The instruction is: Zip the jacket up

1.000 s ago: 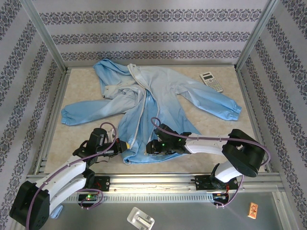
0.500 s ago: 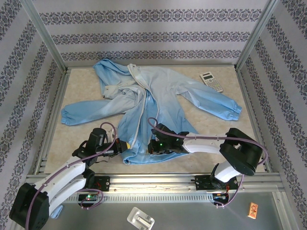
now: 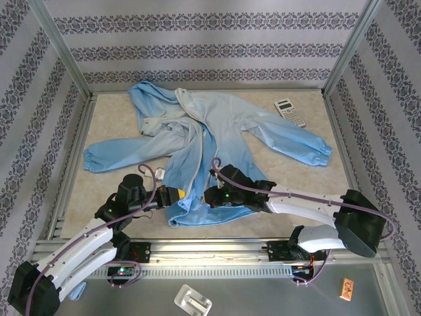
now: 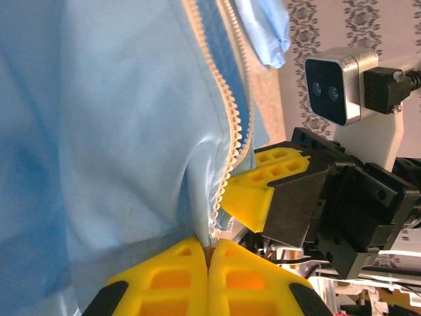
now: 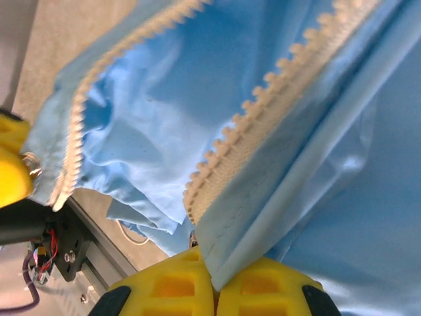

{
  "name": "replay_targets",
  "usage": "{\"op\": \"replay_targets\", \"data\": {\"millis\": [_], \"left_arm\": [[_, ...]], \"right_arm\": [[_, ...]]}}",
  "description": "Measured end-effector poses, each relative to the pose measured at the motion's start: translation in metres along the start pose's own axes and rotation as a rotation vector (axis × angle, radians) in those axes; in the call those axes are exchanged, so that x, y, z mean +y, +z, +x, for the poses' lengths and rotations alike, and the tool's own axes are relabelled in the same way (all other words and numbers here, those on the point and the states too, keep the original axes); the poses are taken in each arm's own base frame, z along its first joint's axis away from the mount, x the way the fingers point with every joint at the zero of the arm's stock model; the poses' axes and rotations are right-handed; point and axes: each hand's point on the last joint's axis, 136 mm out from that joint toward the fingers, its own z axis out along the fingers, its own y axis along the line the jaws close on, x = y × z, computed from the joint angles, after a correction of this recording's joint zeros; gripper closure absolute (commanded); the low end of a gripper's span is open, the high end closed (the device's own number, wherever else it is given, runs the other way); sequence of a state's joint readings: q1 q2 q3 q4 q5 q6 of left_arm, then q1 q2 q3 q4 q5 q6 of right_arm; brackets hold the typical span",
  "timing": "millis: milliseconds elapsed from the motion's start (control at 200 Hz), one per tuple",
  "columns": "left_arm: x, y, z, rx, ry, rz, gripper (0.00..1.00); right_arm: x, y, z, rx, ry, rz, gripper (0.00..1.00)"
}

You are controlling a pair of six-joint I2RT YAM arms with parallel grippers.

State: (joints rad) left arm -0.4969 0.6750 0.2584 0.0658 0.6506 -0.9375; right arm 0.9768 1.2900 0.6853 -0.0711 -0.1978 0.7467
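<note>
Down at the near edge of the table (image 3: 309, 184), both arms reach in toward the bottom hem of the jacket (image 3: 217, 141). From above, the left gripper (image 3: 172, 195) and the right gripper (image 3: 209, 196) sit close together at the lower middle of the frame, but that view does not show how the jaws stand.

The wrist views do. The left wrist view has the left gripper (image 4: 209, 255) at the bottom edge, its yellow fingers pressed together on the very end of the white zipper (image 4: 231, 112). The right gripper (image 4: 253, 191) is just beside it at centre right, with a wrist camera (image 4: 332, 85) above. The right wrist view shows the right gripper (image 5: 214, 280) clamped on the folded blue hem at the foot of the other row of zipper teeth (image 5: 263, 125). The two rows are apart there.

Farther back, the jacket lies spread across the middle of the table, sleeves out to left and right, hood bunched at the upper left. A calculator (image 3: 290, 112) lies near the far right corner, apart from the right sleeve.
</note>
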Motion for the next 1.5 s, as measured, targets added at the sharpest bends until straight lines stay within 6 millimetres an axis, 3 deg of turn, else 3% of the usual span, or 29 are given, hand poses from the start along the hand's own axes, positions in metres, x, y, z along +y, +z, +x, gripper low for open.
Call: {"op": "replay_targets", "data": {"millis": [490,884,1499], "left_arm": [[-0.063,0.011,-0.055,-0.165,0.238,0.208,1.0],[-0.066,0.013,-0.061,-0.249,0.418,0.267,1.0],[-0.07,0.005,-0.059,-0.299,0.485,0.301,1.0]], "right_arm": [[0.014,-0.042,-0.064,-0.123,-0.261,-0.199,1.0],[0.04,-0.042,-0.061,-0.044,-0.314,-0.414,1.0],[0.062,-0.054,-0.077,-0.118,-0.366,-0.51,1.0]]}}
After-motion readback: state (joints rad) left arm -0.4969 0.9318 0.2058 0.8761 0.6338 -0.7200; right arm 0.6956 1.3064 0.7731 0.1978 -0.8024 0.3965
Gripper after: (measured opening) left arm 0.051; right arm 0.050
